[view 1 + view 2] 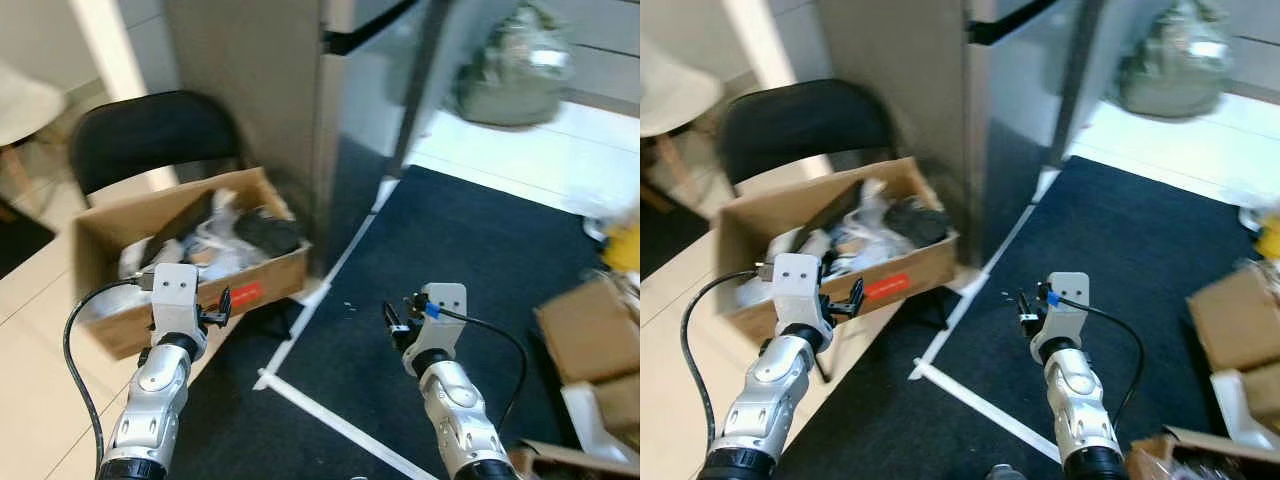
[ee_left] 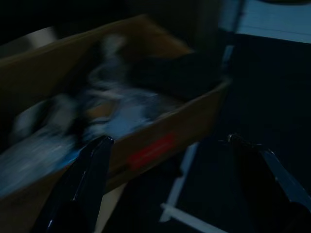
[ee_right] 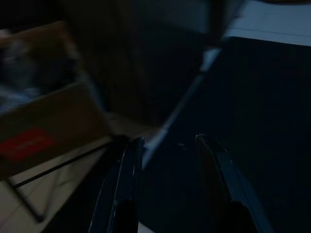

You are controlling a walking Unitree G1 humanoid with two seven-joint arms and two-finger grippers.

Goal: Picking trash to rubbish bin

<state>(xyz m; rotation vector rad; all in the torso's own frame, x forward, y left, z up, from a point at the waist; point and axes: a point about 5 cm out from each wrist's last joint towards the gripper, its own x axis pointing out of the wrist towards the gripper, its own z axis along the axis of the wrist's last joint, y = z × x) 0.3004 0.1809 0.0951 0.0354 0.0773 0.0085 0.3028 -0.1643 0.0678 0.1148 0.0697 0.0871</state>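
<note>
Two grippers up in front of me, both empty. Left gripper (image 2: 167, 145) spread wide, facing the box (image 1: 262, 275); right gripper (image 3: 167, 141) fingers a narrow gap apart, over the dark mat (image 1: 470, 250). Room to move: mat open ahead and to my right; white tape line (image 1: 335, 420) marks its edge; grey cabinet (image 1: 270, 80) blocks straight ahead-left. Box is brown cardboard, open top, red label (image 1: 246, 294) on near wall, long axis running left-near to right-far, sitting on a black chair (image 1: 150, 130) on pale tile. Trash (image 1: 215, 235) inside: crumpled white and dark pieces, blurred. More cardboard (image 1: 590, 335) at far right.
</note>
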